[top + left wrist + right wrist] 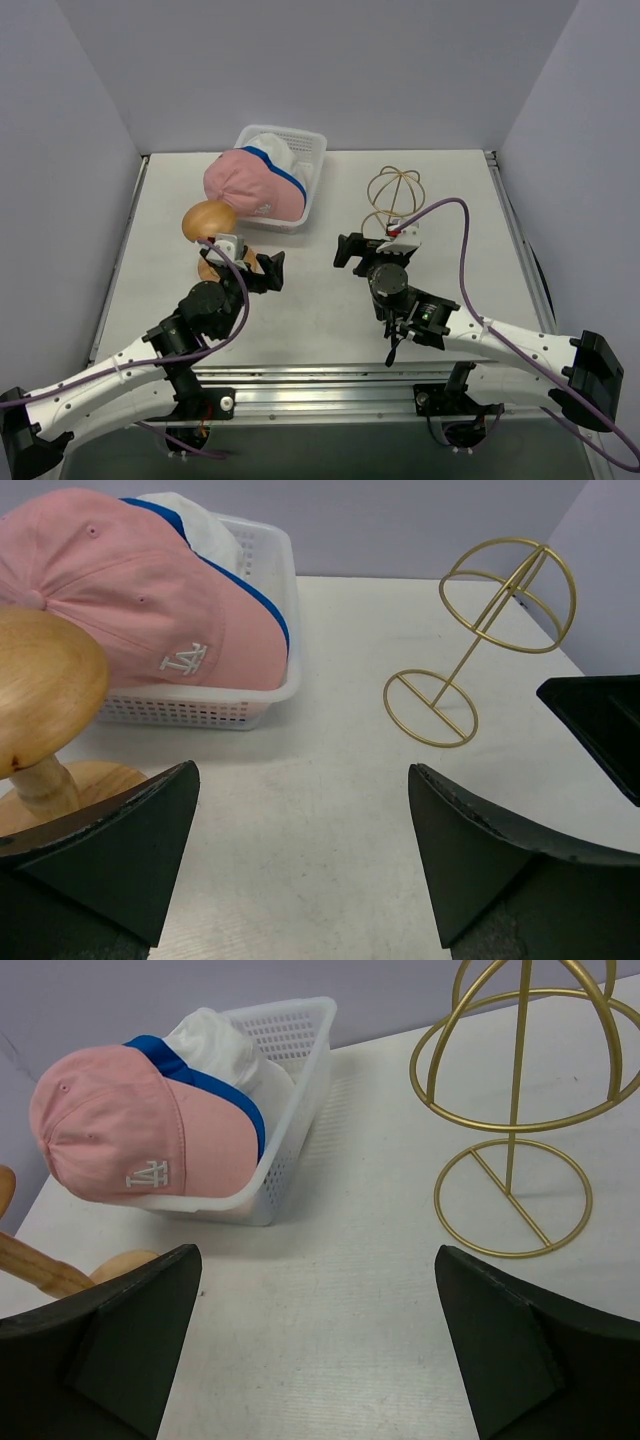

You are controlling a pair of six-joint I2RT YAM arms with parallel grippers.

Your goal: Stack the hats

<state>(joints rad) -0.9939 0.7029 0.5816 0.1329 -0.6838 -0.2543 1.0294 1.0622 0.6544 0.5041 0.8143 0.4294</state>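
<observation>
Hats: pink cap point(250, 185) uppermost, a strip of royal blue cap point(190, 1070) under it, white hat point(215, 1045) behind; all are piled in the white mesh basket point(310, 180), the pink cap overhanging its left rim.
Handling: judged light, soft and prone to collapse under a pinch; the pink cap's firmer front edge looks like the best hold.
Left gripper point(302, 772): spread wide, empty, just beside the wooden hat stand point(208, 222).
Right gripper point(318, 1252): spread wide, empty, near the gold wire stand point(393, 195).
Surface: matte white table point(320, 300), faintly scuffed.
Room: plain pale-lilac walls on three sides.
</observation>
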